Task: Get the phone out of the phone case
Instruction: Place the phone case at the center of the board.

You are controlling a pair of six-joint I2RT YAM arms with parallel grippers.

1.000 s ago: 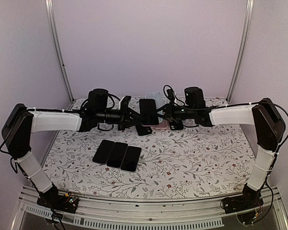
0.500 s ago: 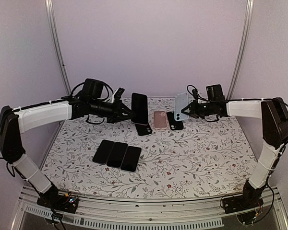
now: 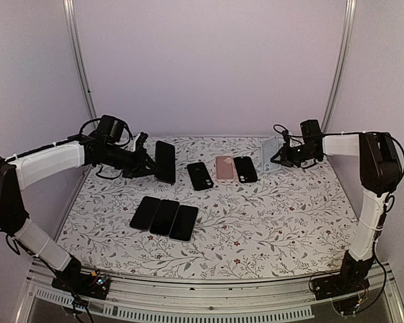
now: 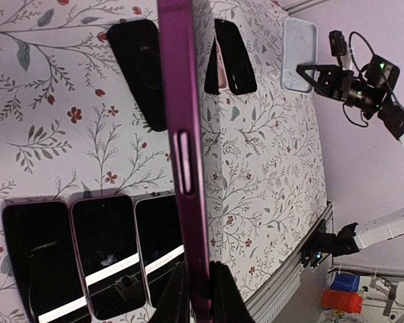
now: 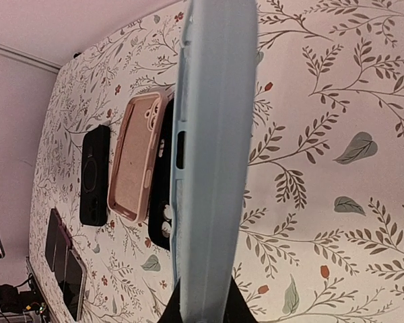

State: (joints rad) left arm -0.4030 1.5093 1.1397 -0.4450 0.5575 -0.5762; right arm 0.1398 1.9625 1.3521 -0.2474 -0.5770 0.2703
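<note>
Purple metal fills the middle of the left wrist view: the phone (image 4: pixel 185 155) is seen edge-on, side buttons toward the camera, with the left tool (image 4: pixel 196 296) closed tight on its lower end, one finger on each face. From above, that phone (image 3: pixel 165 162) stands upright over the floral worktop (image 3: pixel 276 215), toward the far-left corner. Gripping it by the flat faces should keep it from twisting and leaves its edges bare.

Toward the far-right corner the right tool (image 3: pixel 283 156) holds the pale blue case (image 3: pixel 271 154), also upright and well apart from the phone. In the right wrist view the case (image 5: pixel 212 134) runs up the frame edge-on and only slivers of the fingers show at its foot. The tool looks clamped on it, though I cannot tell whether the case's lower end touches the worktop. With the two held at opposite sides, I read the phone as already out of its case (each arm carrying its own half).

Along the far edge lie a black case (image 3: pixel 198 175), a pink case (image 3: pixel 224 167) and a second black case (image 3: pixel 245 169), side by side. Closer to the near edge, left of centre, a row of three phones (image 3: pixel 163 217) lies face up, each touching the next. That sorting suggests where each held piece belongs: the case beside the cases, the phone beside the phones.
</note>
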